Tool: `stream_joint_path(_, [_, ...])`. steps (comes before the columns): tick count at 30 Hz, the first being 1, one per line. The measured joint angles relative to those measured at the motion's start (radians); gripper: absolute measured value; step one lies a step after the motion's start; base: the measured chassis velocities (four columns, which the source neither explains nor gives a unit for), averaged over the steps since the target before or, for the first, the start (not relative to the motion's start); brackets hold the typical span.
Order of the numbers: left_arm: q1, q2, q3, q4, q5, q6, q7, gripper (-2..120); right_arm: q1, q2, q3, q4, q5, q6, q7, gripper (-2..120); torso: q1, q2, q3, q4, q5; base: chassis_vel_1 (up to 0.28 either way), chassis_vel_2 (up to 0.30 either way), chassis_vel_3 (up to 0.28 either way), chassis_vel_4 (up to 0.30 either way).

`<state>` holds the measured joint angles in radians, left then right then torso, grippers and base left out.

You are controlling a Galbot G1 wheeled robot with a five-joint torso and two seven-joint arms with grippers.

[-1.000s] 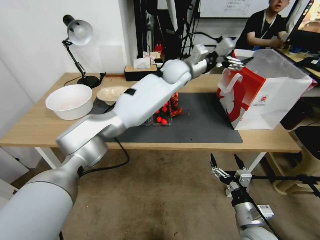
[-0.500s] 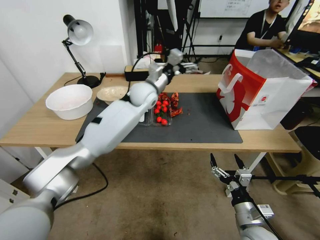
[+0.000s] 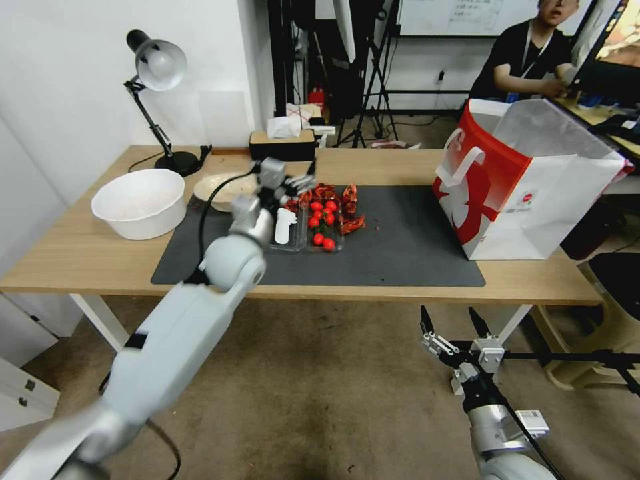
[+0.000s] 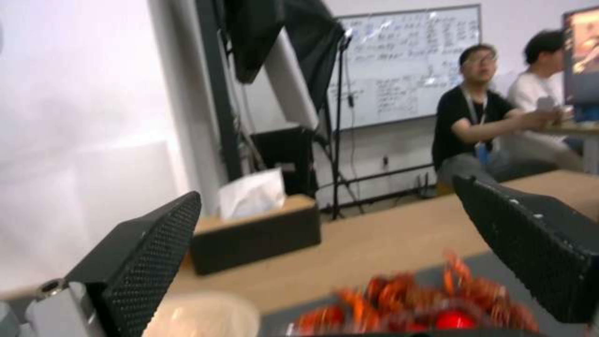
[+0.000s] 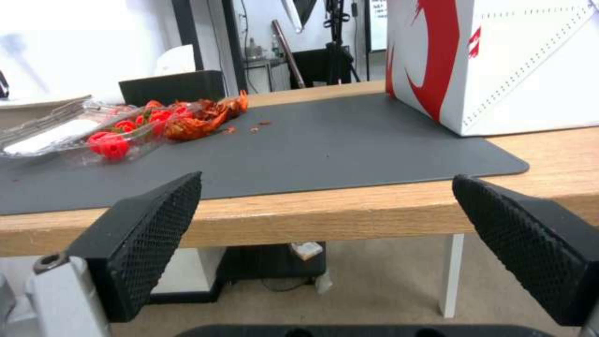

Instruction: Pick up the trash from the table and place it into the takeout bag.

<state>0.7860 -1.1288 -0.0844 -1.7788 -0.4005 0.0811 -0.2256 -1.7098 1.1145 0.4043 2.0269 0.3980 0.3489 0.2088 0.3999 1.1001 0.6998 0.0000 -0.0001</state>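
The left gripper [image 3: 301,181] hovers with jaws spread over the clear plastic tray of red food scraps [image 3: 319,227] mid-table, while the right gripper [image 3: 451,324] hangs open below the front edge.

Your left gripper [image 4: 331,257] has its two black textured fingers [image 4: 149,262] spread wide with nothing between them. Below the gap you see a blurred heap of red-orange food litter [image 4: 424,304] on the dark mat [image 4: 499,267], and a pale rounded object [image 4: 206,313] beside it. A black tissue box [image 4: 256,234] stands near the far edge of the wooden table [image 4: 374,238].
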Motion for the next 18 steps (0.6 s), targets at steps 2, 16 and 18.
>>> stream_joint_path(2, [0.027, 0.000, -0.014, -0.013, 0.012, 0.000, -0.005, 100, 0.000, 0.000, 0.000, 0.001, 0.000, 0.000, 0.000, 100, 0.000, 0.000, 0.000, -0.0002, 0.0000, 0.000, 0.000, 0.000, 0.000])
stream_joint_path(16, [0.432, -0.059, -0.196, -0.179, 0.153, -0.028, -0.026, 100, -0.015, -0.002, 0.004, 0.041, -0.003, 0.000, 0.000, 100, 0.000, 0.000, 0.000, 0.0000, 0.0002, 0.000, 0.000, 0.000, 0.000])
stream_joint_path(18, [0.488, -0.067, -0.224, -0.196, 0.175, -0.045, -0.013, 100, -0.016, -0.003, 0.004, 0.044, -0.003, 0.000, 0.000, 100, 0.000, 0.000, 0.000, -0.0001, 0.0001, 0.000, 0.000, 0.000, 0.000])
